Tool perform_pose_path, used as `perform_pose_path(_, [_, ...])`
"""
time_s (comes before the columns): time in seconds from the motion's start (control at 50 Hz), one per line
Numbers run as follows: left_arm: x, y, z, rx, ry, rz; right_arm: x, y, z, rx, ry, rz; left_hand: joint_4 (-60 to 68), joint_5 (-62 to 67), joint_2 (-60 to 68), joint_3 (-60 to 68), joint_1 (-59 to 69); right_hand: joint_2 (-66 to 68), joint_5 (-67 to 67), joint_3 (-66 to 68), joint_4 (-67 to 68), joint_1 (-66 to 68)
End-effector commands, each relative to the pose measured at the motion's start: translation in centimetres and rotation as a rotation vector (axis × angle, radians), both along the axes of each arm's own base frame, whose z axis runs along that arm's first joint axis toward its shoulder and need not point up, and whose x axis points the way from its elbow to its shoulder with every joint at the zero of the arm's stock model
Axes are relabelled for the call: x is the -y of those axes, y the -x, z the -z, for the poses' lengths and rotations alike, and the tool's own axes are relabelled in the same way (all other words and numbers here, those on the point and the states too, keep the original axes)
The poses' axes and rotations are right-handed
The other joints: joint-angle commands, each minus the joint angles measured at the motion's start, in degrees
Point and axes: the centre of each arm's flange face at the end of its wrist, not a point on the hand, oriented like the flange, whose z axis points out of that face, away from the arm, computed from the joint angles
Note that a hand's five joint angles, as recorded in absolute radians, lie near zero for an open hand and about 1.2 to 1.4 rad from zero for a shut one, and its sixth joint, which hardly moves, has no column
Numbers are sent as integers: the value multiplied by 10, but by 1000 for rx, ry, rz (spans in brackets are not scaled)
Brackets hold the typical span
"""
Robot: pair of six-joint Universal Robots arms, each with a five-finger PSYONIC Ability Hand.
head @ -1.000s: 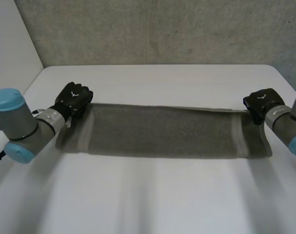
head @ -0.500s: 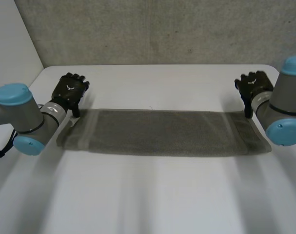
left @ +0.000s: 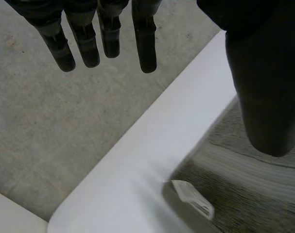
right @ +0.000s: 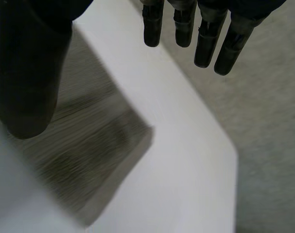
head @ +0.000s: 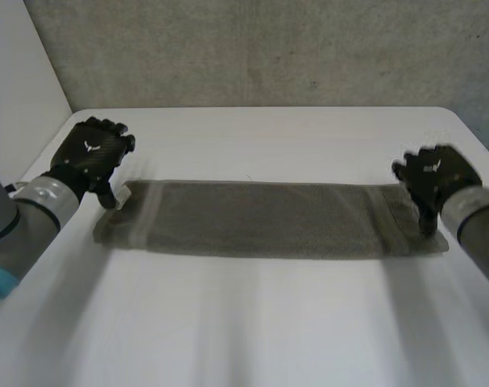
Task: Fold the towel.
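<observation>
A dark grey towel (head: 268,218) lies flat as a long narrow strip across the white table (head: 260,322). My left hand (head: 91,153) hovers just beyond the strip's far left corner, open and holding nothing. In the left wrist view its fingers (left: 108,34) are straight above the table edge, and the towel (left: 254,194) with a white tag (left: 192,198) lies under the thumb. My right hand (head: 433,171) hangs over the towel's right end, also open and empty. In the right wrist view its fingers (right: 205,29) point past the table corner, the towel (right: 84,145) beneath the palm.
A grey concrete wall (head: 252,48) rises behind the table's far edge. The table's rounded back corners lie close to both hands, and a white wall stands past the left one. Bare tabletop stretches in front of the towel.
Both hands have let go of the towel's far corners and opened. The left hand drew away to the left; the right lifted back, then came over the right end. The towel settled flat.
</observation>
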Motion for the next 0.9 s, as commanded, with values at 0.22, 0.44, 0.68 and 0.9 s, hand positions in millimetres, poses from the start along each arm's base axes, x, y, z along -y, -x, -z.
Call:
perform_pose_path(0.22, [-45,-1,24,-86,-87,-2,5,29,79,43,-97,-21,-44,-28,-39,-42,-39,87,95,88,82,98])
perform_pose_path(0.44, [-43,0,30,-189,-92,-7,18,30,85,62,-42,-31,-44,-28,-39,-42,-39,133,140,134,127,144])
perform_pose_path(0.68, [-39,3,35,-198,-78,-1,25,30,103,54,-66,-28,-44,-28,-39,-42,-39,383,390,383,377,393])
perform_pose_path(0.9, [-41,5,38,-198,-85,6,41,60,98,36,-37,52,-44,-28,-39,-42,-39,659,666,660,653,670])
